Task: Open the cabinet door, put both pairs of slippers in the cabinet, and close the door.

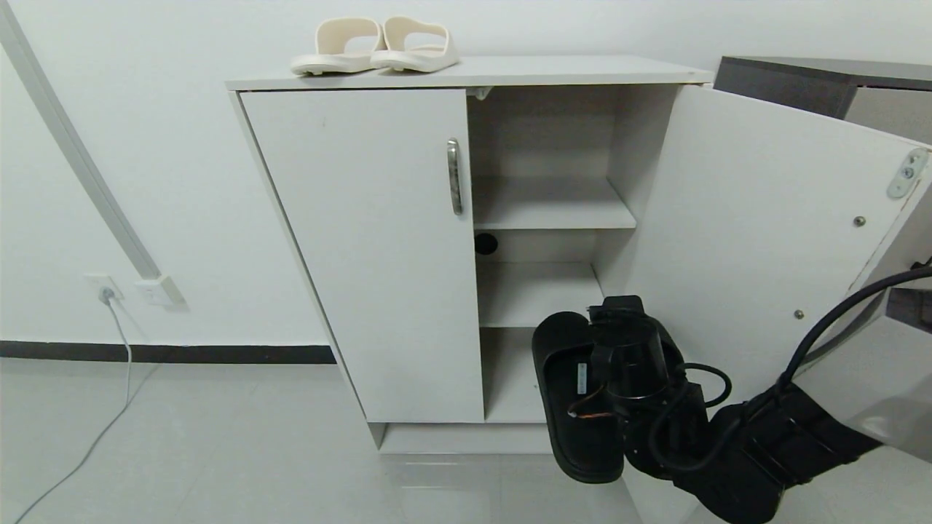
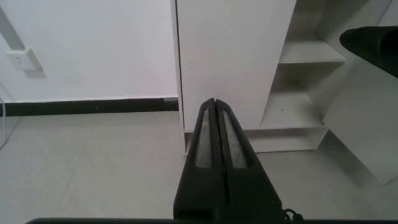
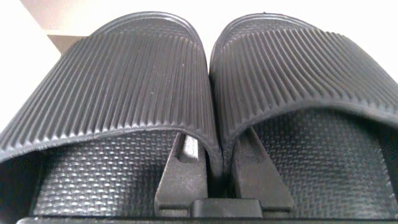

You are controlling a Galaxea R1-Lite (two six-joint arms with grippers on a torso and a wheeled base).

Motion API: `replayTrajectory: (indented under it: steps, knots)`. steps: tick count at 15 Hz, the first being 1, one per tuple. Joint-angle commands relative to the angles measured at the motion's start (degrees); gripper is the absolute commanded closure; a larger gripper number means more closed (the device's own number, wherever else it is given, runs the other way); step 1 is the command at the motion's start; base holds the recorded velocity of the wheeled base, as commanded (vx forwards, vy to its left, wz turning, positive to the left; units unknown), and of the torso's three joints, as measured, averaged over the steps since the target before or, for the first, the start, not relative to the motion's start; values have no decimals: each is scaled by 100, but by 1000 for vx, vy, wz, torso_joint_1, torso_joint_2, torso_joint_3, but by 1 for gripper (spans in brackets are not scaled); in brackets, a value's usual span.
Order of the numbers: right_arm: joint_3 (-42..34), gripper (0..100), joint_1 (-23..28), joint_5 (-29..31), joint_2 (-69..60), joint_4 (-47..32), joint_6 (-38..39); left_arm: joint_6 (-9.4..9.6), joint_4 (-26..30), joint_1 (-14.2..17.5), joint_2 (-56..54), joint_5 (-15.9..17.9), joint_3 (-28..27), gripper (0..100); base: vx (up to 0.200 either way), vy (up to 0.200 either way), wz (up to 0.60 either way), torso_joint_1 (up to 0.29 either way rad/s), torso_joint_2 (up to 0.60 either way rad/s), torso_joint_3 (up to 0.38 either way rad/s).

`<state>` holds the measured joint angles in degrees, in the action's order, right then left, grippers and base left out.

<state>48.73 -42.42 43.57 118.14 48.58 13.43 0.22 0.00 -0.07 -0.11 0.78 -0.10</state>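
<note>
Black ribbed rubber slippers (image 1: 575, 393) clamped at inner edges by right gripper (image 3: 216, 149); risked slipping loose, or snagging shelf edge (image 1: 535, 325) of white wooden cabinet (image 1: 364, 240).

No text is legible (the white label (image 1: 582, 376) on the black slipper (image 1: 570, 426) is too small).

In the head view my own right gripper (image 3: 217, 149) covers much of the black slippers (image 1: 571, 415). One slipper of the pair is hidden behind it, and the label (image 1: 582, 377) on the other's insole is too small to read. From my right wrist, the fingers (image 3: 183, 165) run under the straps with their tips hidden, and both slippers' outer sides are cut off by the frame. The closed left door (image 1: 364, 247) hides that half of the cabinet (image 1: 473, 71), and my arm covers the lower corner of the open right door (image 1: 750, 240).
</note>
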Motion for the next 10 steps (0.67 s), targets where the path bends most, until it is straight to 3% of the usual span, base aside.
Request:
replayTrajectory:
  steps: [1,10]
  knots:
    - [-3,100,59,11,16,2,-7,-4,0,-1,11,1,1,100,0,0,0,0,0,0]
    - [-65,100,278,11,16,-6,-87,4,0,-1,11,1,1,100,0,0,0,0,0,0]
